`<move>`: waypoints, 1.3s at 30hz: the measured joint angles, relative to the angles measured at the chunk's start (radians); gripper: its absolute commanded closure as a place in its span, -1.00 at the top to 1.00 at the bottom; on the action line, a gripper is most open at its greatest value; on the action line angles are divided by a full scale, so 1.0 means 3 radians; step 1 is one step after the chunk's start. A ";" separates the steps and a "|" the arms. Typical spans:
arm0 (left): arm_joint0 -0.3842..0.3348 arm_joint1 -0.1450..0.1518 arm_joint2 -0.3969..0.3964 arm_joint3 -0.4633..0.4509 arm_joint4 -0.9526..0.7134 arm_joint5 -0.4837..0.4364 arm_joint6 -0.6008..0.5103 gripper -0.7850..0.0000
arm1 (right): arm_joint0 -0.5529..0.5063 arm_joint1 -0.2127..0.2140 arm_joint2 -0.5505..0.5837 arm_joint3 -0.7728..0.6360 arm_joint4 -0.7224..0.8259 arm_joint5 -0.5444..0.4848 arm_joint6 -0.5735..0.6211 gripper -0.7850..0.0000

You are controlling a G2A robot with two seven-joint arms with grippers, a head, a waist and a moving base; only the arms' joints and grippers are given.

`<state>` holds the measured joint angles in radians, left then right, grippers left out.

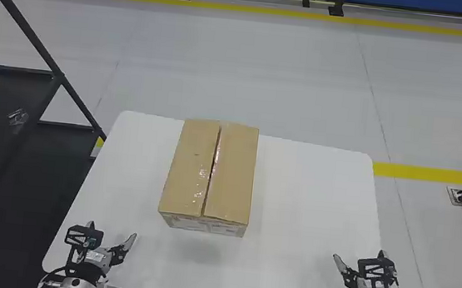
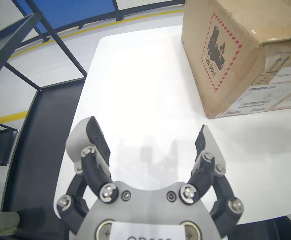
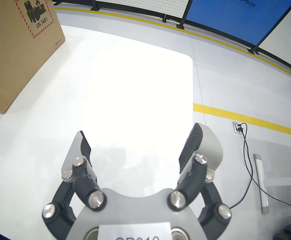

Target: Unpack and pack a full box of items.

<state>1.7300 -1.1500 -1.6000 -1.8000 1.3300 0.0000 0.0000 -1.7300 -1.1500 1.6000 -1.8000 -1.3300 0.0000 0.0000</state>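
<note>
Cardboard box (image 1: pixel 209 177): closed, top flaps taped along the centre seam, red-bordered hazard labels on its sides; it stands near the middle of the white table (image 1: pixel 308 210).
Left gripper (image 2: pixel 147 123): jaws apart, holding nothing, above the table's near left corner.
Right gripper (image 3: pixel 139 129): jaws apart, holding nothing, above the near right corner.
Black metal rack (image 1: pixel 13 148): beside the table's left edge.
</note>
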 measured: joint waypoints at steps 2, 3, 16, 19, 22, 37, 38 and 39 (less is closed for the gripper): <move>0.0000 0.0000 0.0000 0.0000 0.0000 0.0000 0.0000 1.00 | 0.0000 0.0000 0.0000 0.0000 0.0000 0.0000 0.0000 1.00; 0.0000 0.0000 0.0000 0.0000 0.0000 0.0000 0.0000 1.00 | 0.0000 0.0000 0.0000 0.0000 0.0000 0.0000 0.0000 1.00; -0.0262 0.0000 -0.0100 0.0105 -0.0146 -0.0157 0.0204 1.00 | 0.0127 -0.0018 -0.0192 -0.0071 -0.0220 -0.0023 -0.0012 1.00; -0.0401 0.0001 -0.0138 0.0180 -0.0237 -0.0300 0.0342 1.00 | 0.0231 -0.0036 -0.0312 -0.0100 -0.0248 0.0012 0.0035 1.00; -0.0525 0.0005 -0.0167 0.0269 -0.0297 -0.0452 0.0455 1.00 | 0.0342 -0.0060 -0.0427 -0.0145 -0.0170 0.0039 0.0059 1.00; -0.0665 -0.0003 -0.0141 0.0393 -0.0428 -0.0599 0.0550 1.00 | 0.0558 -0.0090 -0.0619 -0.0223 0.0011 -0.0103 0.0287 1.00; -0.0665 -0.0003 -0.0141 0.0393 -0.0428 -0.0599 0.0550 1.00 | 0.0558 -0.0090 -0.0619 -0.0223 0.0011 -0.0103 0.0287 1.00; -0.0665 -0.0003 -0.0141 0.0393 -0.0428 -0.0599 0.0550 1.00 | 0.0558 -0.0090 -0.0619 -0.0223 0.0011 -0.0103 0.0287 1.00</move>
<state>1.5306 -1.1508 -1.6422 -1.6822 1.2015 -0.1796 0.1650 -1.5627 -1.1771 1.4144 -1.8669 -1.3266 -0.0308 0.0861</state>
